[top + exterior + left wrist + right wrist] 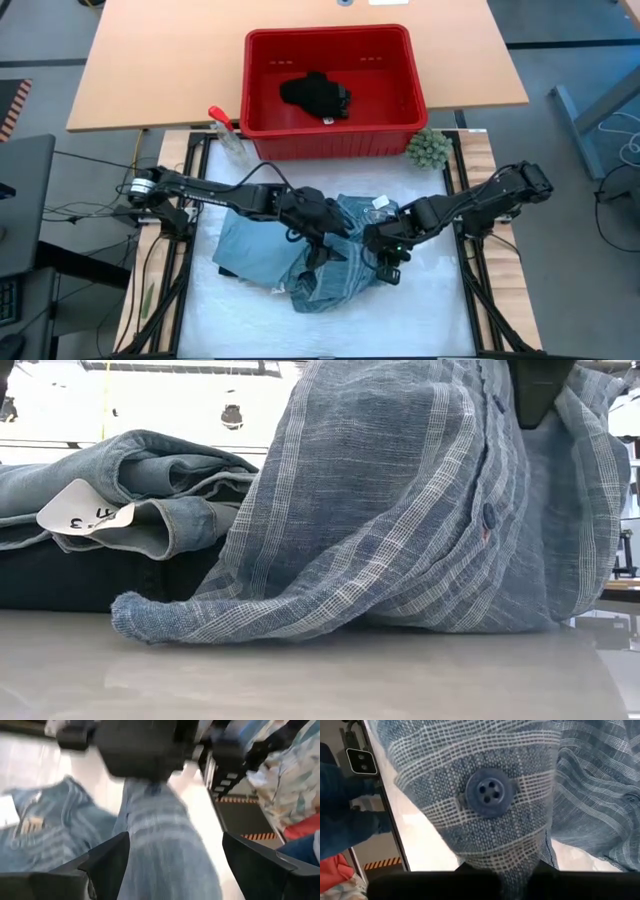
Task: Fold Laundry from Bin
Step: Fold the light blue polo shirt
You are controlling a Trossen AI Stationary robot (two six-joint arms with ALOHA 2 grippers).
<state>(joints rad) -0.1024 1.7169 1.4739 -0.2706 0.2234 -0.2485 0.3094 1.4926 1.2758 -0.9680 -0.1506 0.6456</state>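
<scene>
The blue-white striped shirt (335,272) lies bunched in the middle of the white mat, partly lifted. My right gripper (388,262) is shut on it from the right. My left gripper (322,250) is open just left of that. In the left wrist view its fingers stand on either side of a raised strip of the shirt (160,845). Folded light blue jeans (245,250) rest on a dark navy piece (80,575) at the left. The red bin (330,140) stands at the far edge with a small black piece (315,93) on its floor. My right gripper pinches a buttoned band of the striped shirt (495,855) between its two fingers, just below a blue button (489,791). The fingers slant down from above. The shirt hangs from the hold like a tent (400,510), and its lower folds (200,615) lie on the table.
A clear spray bottle with a red trigger (228,135) stands at the bin's left corner. A green fuzzy ball (428,148) sits at the bin's right corner. A white tag (80,510) sticks out of the jeans. Black frame rails (470,260) run along the mat's sides.
</scene>
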